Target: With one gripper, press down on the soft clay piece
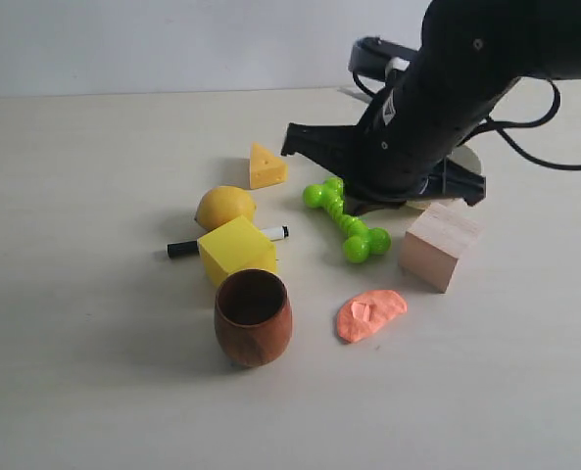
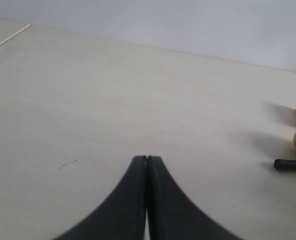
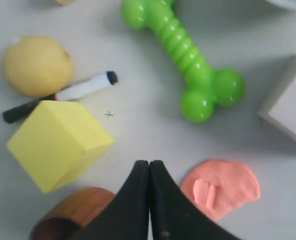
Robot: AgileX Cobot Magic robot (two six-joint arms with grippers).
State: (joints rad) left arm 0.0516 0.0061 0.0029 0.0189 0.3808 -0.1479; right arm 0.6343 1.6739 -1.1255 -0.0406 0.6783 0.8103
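The soft clay piece (image 1: 369, 313) is a flat salmon-orange half-moon with a dent, lying on the table in front of the wooden block (image 1: 440, 245). In the right wrist view the clay (image 3: 232, 186) lies just beside my right gripper (image 3: 148, 163), which is shut and empty, above the table and apart from the clay. The right arm (image 1: 437, 98) hangs over the green bone toy (image 1: 347, 220). My left gripper (image 2: 147, 158) is shut and empty over bare table, far from the clay.
A wooden cup (image 1: 253, 317), yellow cube (image 1: 236, 250), lemon (image 1: 224, 207), marker (image 1: 187, 247) and cheese wedge (image 1: 266, 165) lie left of the clay. A white dish (image 1: 471, 157) is partly hidden behind the right arm.
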